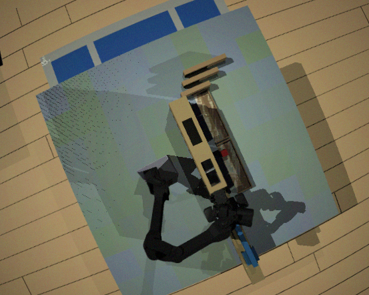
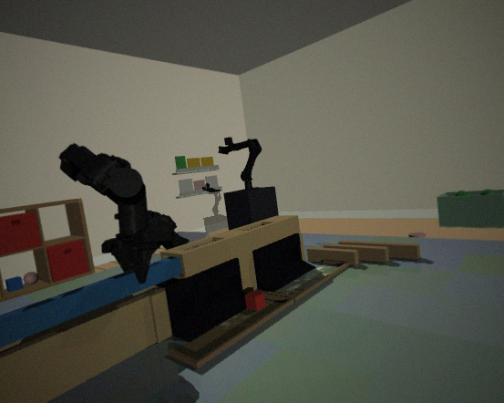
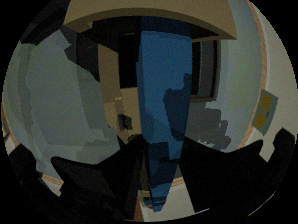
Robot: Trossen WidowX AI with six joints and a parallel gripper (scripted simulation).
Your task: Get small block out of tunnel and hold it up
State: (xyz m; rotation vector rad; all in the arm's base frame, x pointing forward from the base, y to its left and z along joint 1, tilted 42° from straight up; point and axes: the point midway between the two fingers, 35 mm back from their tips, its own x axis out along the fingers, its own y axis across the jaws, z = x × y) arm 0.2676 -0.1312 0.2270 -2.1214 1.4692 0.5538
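The claw (image 1: 225,208) (image 2: 140,266) (image 3: 157,137) is clamped on the blue handle (image 1: 249,255) (image 2: 86,294) (image 3: 165,85) near the table's (image 1: 288,160) lower edge; if it is pulled crookedly, jamming in the tunnel (image 1: 197,147) (image 2: 245,246) (image 3: 150,10) could be caused.

Small red block (image 1: 224,153) (image 2: 255,301) beside covered tan tunnel (image 1: 199,151) (image 2: 247,273) (image 3: 150,9), long blue handle (image 1: 250,256) (image 2: 88,293) (image 3: 160,65) — jutting from one end

Three wooden rods (image 1: 205,65) (image 2: 379,251), one red block (image 1: 224,153) (image 2: 255,301), one blue handle (image 1: 249,255) (image 2: 93,292) (image 3: 165,75)

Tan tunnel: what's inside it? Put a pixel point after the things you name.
The blue handle (image 2: 86,294) (image 3: 165,65) enters one end of the tan tunnel (image 1: 195,147) (image 2: 239,246) (image 3: 150,9). Dark side openings show nothing distinct; the cover hides the rest.
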